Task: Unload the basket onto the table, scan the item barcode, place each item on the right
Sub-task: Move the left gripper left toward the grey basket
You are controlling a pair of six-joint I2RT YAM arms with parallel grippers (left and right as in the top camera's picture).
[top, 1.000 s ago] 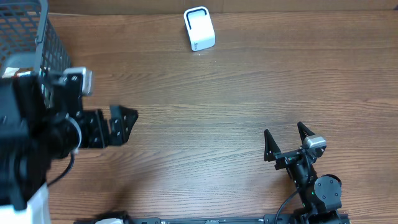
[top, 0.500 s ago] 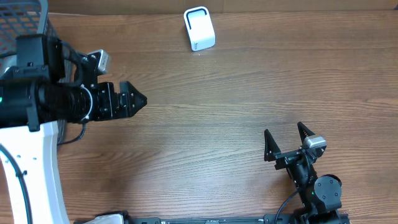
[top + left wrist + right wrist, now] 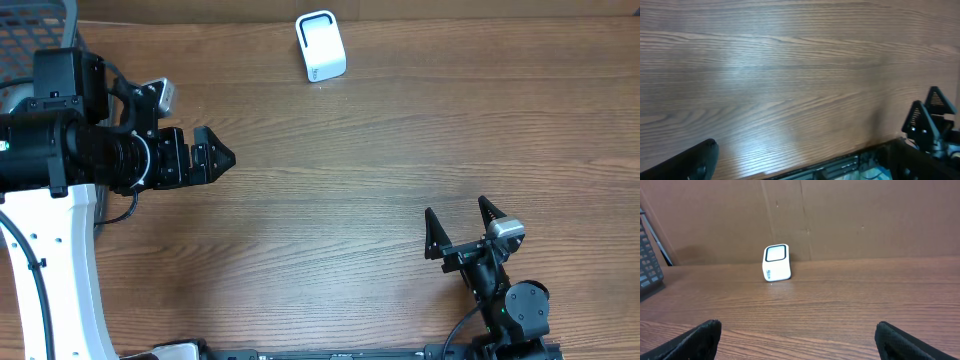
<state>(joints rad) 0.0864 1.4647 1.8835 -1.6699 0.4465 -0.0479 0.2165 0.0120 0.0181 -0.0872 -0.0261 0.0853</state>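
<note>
Scanner, a small white box with a dark-rimmed window, stands upright at the far edge of the table, close to the brown cardboard wall behind it. To the scanner's left, in the far corner, sits a grey wire basket; what it holds cannot be made out. The left gripper hangs over bare wood nearer than the scanner and to its left, just out from the basket, pointing toward the middle of the table. Its jaws are spread and carry nothing. Two dark fingers show at the bottom of its wrist view. The right gripper sits well apart from the scanner, nearer and to its right, aimed back at it. Its two fingers are wide apart with only table between them, and the scanner shows small and centred-left in its wrist view.
</note>
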